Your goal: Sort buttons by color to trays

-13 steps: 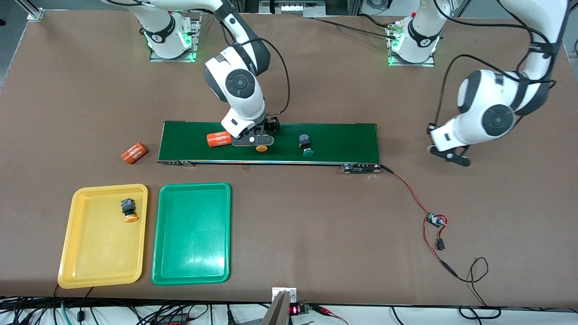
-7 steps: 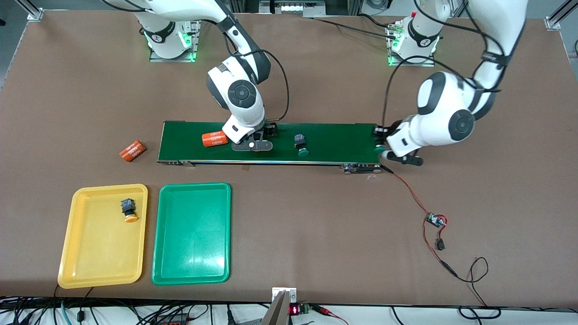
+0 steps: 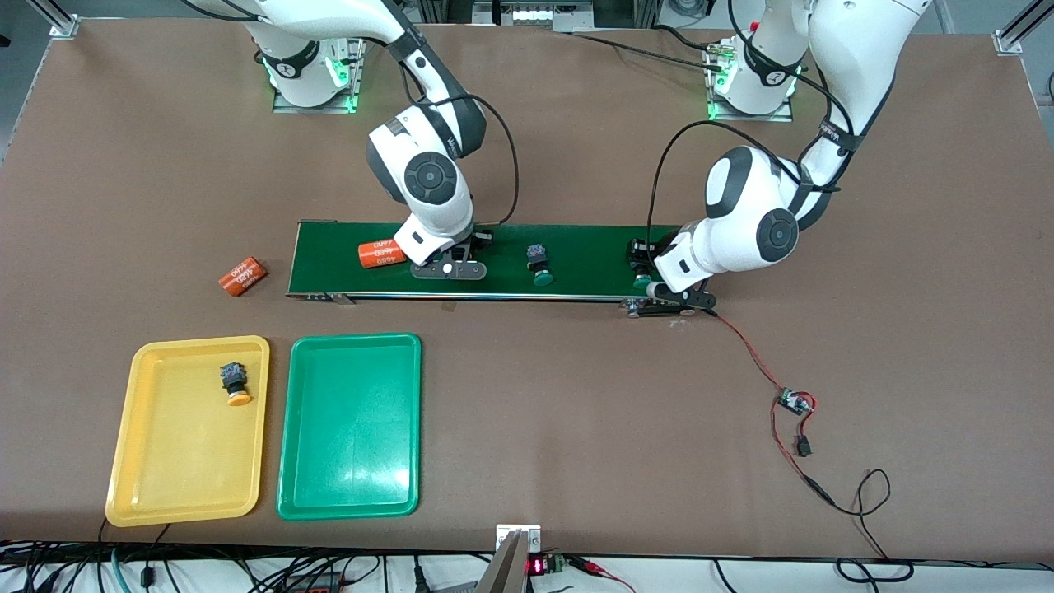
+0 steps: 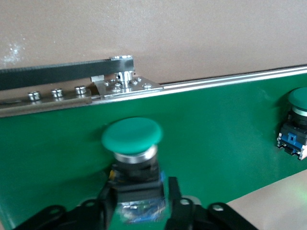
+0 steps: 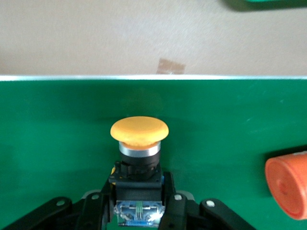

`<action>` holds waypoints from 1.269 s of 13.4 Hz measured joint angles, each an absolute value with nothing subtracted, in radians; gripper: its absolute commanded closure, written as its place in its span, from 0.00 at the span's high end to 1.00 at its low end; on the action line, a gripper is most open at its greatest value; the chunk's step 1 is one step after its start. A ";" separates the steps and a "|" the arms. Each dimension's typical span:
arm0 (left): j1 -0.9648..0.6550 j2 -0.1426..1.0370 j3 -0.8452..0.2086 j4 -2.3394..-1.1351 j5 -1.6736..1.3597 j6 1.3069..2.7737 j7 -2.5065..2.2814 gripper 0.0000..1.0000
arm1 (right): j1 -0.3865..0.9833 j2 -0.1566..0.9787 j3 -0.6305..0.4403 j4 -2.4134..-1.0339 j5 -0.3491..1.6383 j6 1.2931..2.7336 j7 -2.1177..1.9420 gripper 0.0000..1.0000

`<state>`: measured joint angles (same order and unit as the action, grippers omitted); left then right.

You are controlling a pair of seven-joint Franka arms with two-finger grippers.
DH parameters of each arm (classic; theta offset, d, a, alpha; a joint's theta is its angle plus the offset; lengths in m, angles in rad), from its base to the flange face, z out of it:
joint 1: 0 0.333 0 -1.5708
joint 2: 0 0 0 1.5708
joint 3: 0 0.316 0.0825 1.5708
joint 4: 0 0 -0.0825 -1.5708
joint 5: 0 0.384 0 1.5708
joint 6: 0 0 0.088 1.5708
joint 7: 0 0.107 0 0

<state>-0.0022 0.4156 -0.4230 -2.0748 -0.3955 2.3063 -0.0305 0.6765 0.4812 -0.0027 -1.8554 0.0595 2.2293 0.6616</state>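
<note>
My right gripper (image 3: 449, 269) is low over the dark-green conveyor belt (image 3: 593, 247). In the right wrist view it (image 5: 139, 189) is shut on the black body of a yellow-capped button (image 5: 139, 130), which the hand hides in the front view. My left gripper (image 3: 659, 286) is at the belt's end toward the left arm. Its fingers (image 4: 172, 191) straddle a green-capped button (image 4: 132, 135) (image 3: 641, 282), with a slim gap on one side. A second green-capped button (image 3: 539, 268) (image 4: 293, 122) lies mid-belt. Another yellow-capped button (image 3: 235, 384) lies in the yellow tray (image 3: 123, 428). The green tray (image 3: 350, 428) is beside it.
An orange cylinder (image 3: 379, 254) (image 5: 288, 184) lies on the belt beside my right gripper. Another orange cylinder (image 3: 243, 277) lies on the table off the belt's end toward the right arm. A small circuit board (image 3: 795, 402) with red and black wires runs from the belt's motor end.
My left arm swung in from the table's end to the belt's end, and a green-capped button now shows at its fingers. The mid-belt green button, the cylinder and my right gripper drifted toward the right arm's end.
</note>
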 measured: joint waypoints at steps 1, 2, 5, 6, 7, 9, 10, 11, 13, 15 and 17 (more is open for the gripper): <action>-0.001 0.413 -0.423 -2.069 -0.396 2.306 -0.031 1.00 | 0.656 0.472 -0.004 -1.852 0.059 2.226 0.663 0.12; 0.002 0.408 -0.423 -2.061 -0.396 2.301 -0.031 1.00 | 0.627 0.461 -0.006 -1.844 0.059 2.223 0.663 0.10; 0.032 0.335 -0.418 -2.034 -0.396 2.187 -0.031 1.00 | 0.501 0.434 -0.017 -1.778 0.056 2.205 0.650 0.09; 0.048 0.292 -0.413 -2.027 -0.395 2.124 -0.031 1.00 | 0.450 0.434 -0.019 -1.750 0.053 2.191 0.618 0.09; 0.058 0.244 -0.398 -2.023 -0.388 2.054 -0.031 1.00 | 0.397 0.436 -0.022 -1.730 0.050 2.172 0.556 0.09; 0.068 0.160 -0.346 -2.013 -0.264 1.937 -0.029 1.00 | 0.284 0.444 -0.028 -1.719 0.043 2.162 0.378 0.09; 0.075 0.134 -0.327 -1.999 -0.161 1.887 -0.029 1.00 | 0.229 0.453 -0.030 -1.718 0.025 2.161 0.290 0.09; 0.075 0.112 -0.307 -1.983 -0.062 1.852 -0.030 1.00 | 0.177 0.465 -0.031 -1.718 -0.007 2.161 0.210 0.09; 0.054 0.073 -0.231 -1.965 0.022 1.834 -0.030 1.00 | 0.090 0.490 -0.032 -1.706 -0.063 2.162 0.052 0.09; 0.007 0.025 -0.107 -1.956 0.036 1.827 0.003 1.00 | 0.008 0.545 -0.033 -1.650 -0.070 2.163 -0.133 0.09; -0.014 -0.032 -0.056 -1.931 0.036 1.756 0.046 1.00 | -0.049 0.615 -0.033 -1.587 -0.070 2.169 -0.277 0.09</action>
